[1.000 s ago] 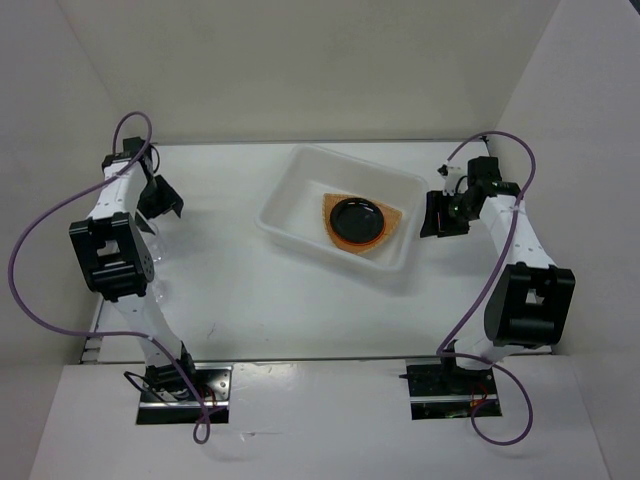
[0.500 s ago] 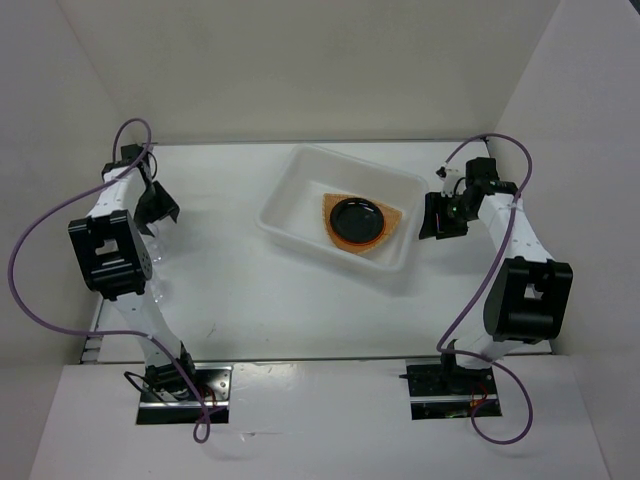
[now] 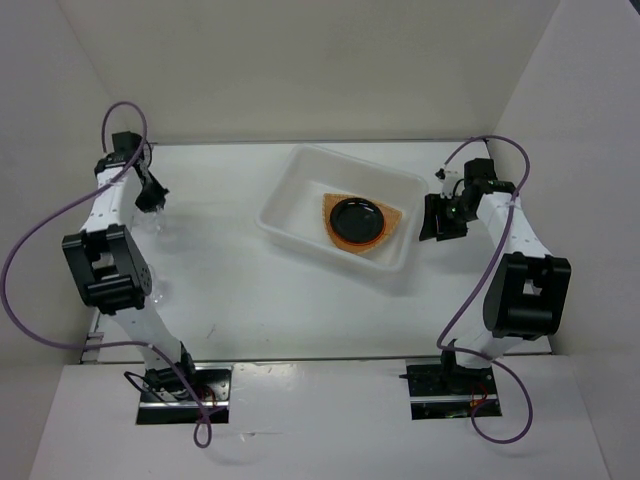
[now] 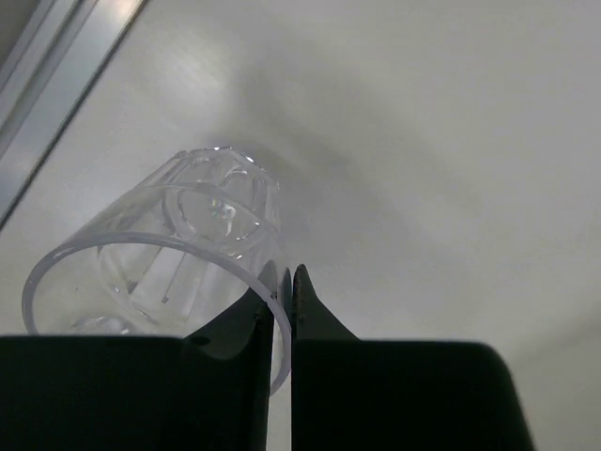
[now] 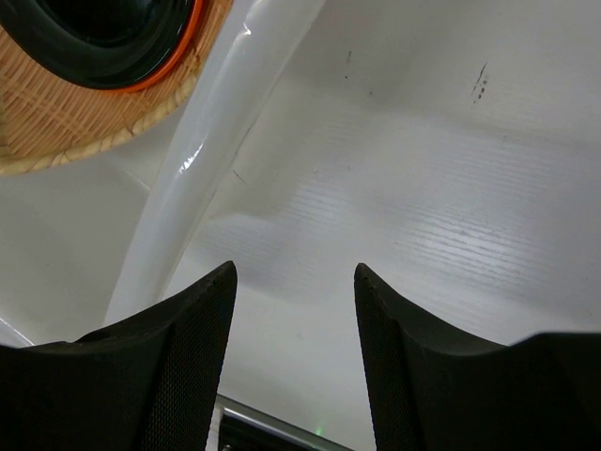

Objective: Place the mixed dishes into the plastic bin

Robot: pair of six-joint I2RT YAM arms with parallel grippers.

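Note:
A clear cup (image 4: 178, 235) hangs above the table's far left, and my left gripper (image 4: 284, 272) is shut on its rim wall, one finger inside and one outside. From above, that left gripper (image 3: 152, 197) sits by the left wall. The plastic bin (image 3: 292, 200) holds the tan basket tray (image 3: 392, 222), with the orange plate (image 3: 345, 243) on it and the black plate (image 3: 358, 217) on top. My right gripper (image 3: 438, 220) hangs open just outside the bin's right side, with nothing between its fingers (image 5: 188, 357).
In the right wrist view the bin's rim (image 5: 216, 122) runs past the left finger, with the basket tray (image 5: 56, 113) behind it. A metal strip (image 4: 56, 66) marks the table's left edge beside the cup. White walls enclose the table.
My left gripper has moved toward the far left corner and closed from wide open onto the cup's rim. The right arm has barely moved.

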